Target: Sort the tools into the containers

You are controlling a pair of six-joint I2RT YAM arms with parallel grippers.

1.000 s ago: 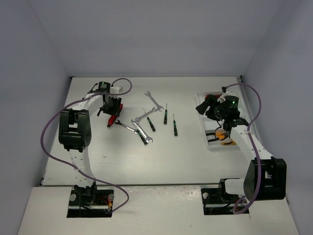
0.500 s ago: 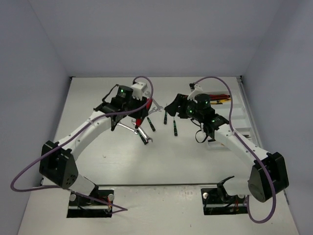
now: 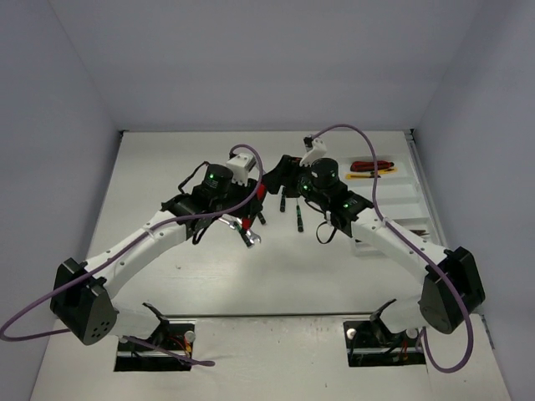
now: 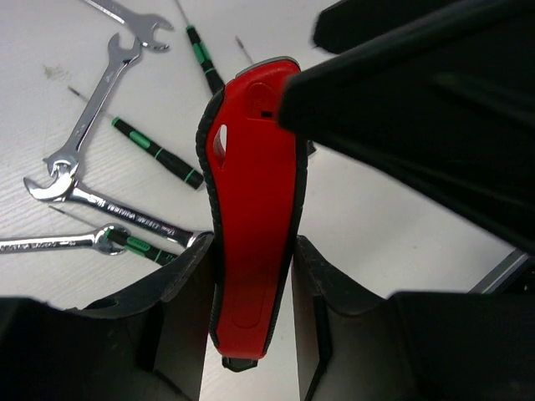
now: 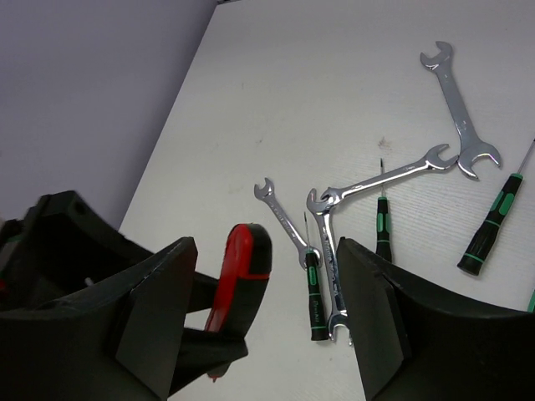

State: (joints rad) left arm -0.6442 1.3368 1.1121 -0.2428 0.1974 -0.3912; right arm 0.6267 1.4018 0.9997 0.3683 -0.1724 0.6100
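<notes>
My left gripper is shut on the red-handled cutters and holds them above the middle of the table. My right gripper faces it, open. The free end of the red handle stands between its fingers, close to the left finger and well apart from the right one. Below lie silver wrenches and black-and-green screwdrivers. The white tray stands at the right, with red and yellow tools in its far compartment.
Both arms meet over the table's middle, and purple cables loop around them. A wrench and a screwdriver show just below the grippers. Grey walls close in the left, back and right sides.
The left arm has carried the red cutters from the far left to the middle. The right arm has swung from the tray to meet it, its fingers now either side of the handle.
</notes>
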